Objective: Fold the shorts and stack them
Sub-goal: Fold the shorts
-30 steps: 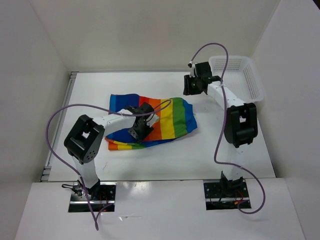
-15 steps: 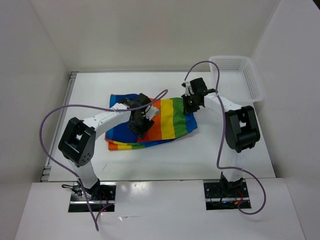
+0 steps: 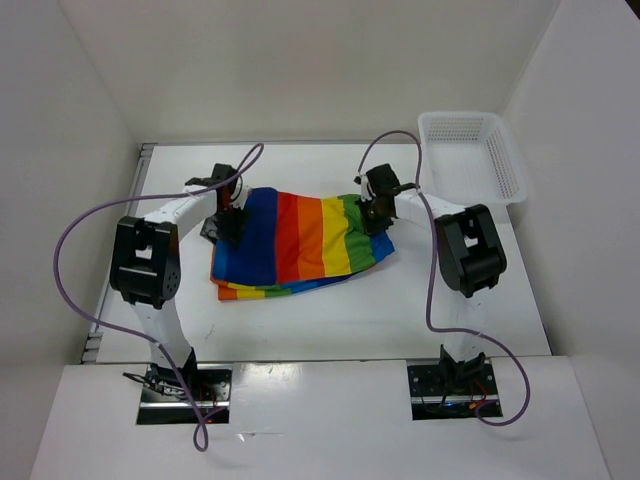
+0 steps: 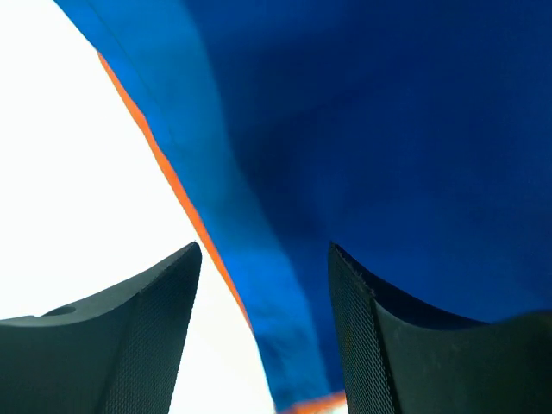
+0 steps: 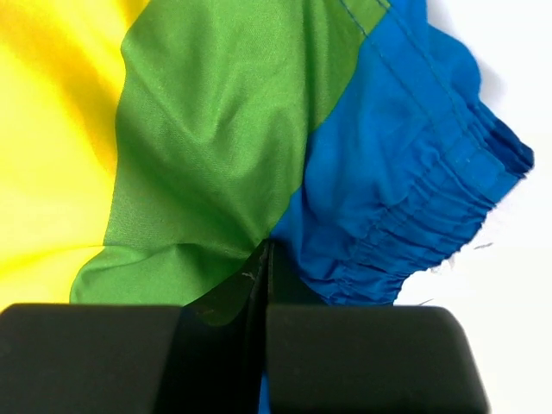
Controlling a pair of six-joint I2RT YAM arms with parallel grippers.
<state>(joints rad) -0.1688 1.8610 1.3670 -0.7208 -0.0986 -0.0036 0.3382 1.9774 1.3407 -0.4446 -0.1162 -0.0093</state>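
The rainbow-striped shorts (image 3: 300,240) lie spread on the white table, blue at the left and the gathered blue waistband at the right. My left gripper (image 3: 228,215) is at their left blue edge. It is open, and the blue fabric (image 4: 388,129) with its orange hem runs between the fingers (image 4: 263,259). My right gripper (image 3: 375,212) is at the right edge. Its jaws are shut (image 5: 266,246), pinching the cloth where green meets blue beside the waistband (image 5: 448,172), with folds running into the tips.
A white mesh basket (image 3: 510,155) stands at the back right, close behind the right arm. White walls enclose the table on three sides. Purple cables loop above both arms.
My left gripper moved from the middle of the shorts to their left edge, and the cloth still lies much as it did. My right gripper came from beside the basket to the shorts and shut.
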